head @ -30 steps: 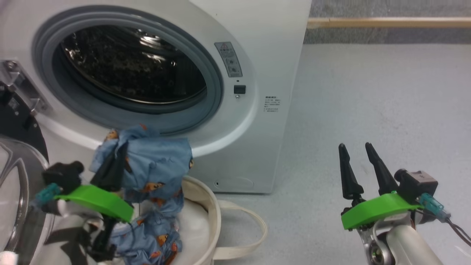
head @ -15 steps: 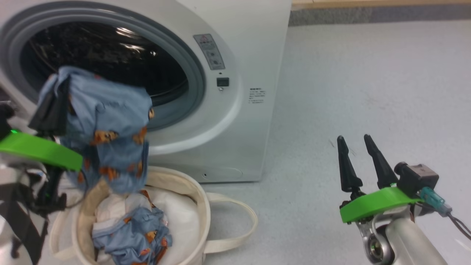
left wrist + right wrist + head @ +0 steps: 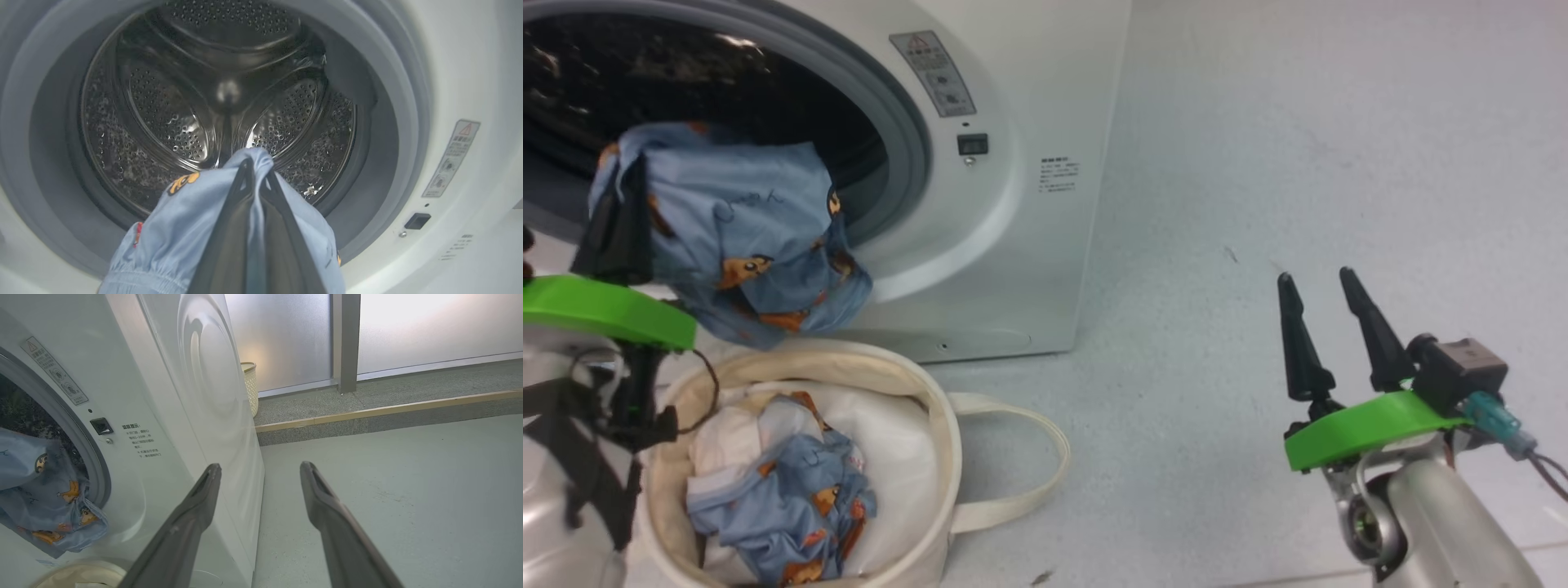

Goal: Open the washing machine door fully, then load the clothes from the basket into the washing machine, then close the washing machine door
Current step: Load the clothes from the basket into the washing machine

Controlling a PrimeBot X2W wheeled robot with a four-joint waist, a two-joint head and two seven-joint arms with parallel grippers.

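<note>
The white washing machine (image 3: 1005,245) stands with its drum mouth (image 3: 184,110) uncovered; its door is out of view. My left gripper (image 3: 619,214) is shut on a light blue garment with orange prints (image 3: 735,237), which hangs in front of the lower rim of the opening. In the left wrist view the shut gripper (image 3: 255,167) pinches the garment (image 3: 192,212) just outside the steel drum. Below it the cream basket (image 3: 935,425) holds more blue clothes (image 3: 784,498) on white padding. My right gripper (image 3: 1315,279) is open and holds nothing, over the floor to the right of the machine.
Bare grey floor (image 3: 1258,163) spreads to the right of the machine. A loop handle (image 3: 1045,457) sticks out from the basket's side. The right wrist view has its open gripper (image 3: 261,466), a wicker bin (image 3: 250,388) behind the machine, a raised kerb (image 3: 388,410) and frosted glass panels.
My left gripper has lifted the blue garment out of the basket, up to the front of the drum opening. The head camera has shifted. The right gripper stays open in place.
</note>
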